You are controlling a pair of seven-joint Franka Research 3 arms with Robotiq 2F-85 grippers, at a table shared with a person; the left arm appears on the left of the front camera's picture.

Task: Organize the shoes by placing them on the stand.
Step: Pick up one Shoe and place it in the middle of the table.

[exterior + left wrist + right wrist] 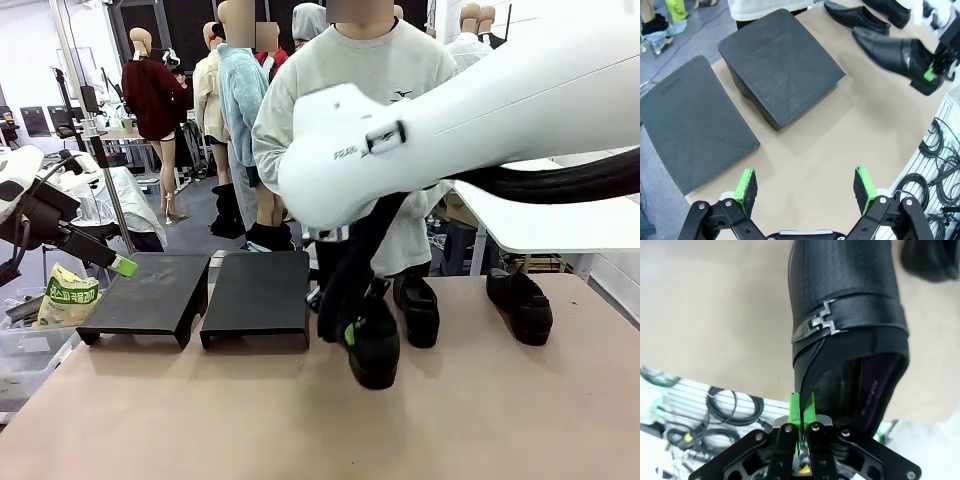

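Right end effector point(801, 407) clenched on the held shoe point(845, 305), pads pinching the collar rim beside the ankle opening. The shoe's long axis runs in line with my fingers, toe pointing away from them. From the front it hangs heel toward my side, low over the worktop point(300, 430); whether it touches, I can't tell.

The stand lies to my left of the shoe: nearer platform point(258, 288) just beside it, farther platform point(148, 290) beyond, both tops bare. Right arm is nearer.

Left end effector point(807, 186) released, fingers wide, above the worktop near the platforms. Two more shoes point(417, 310) sit to the right.

My read: carry left, level the shoe.
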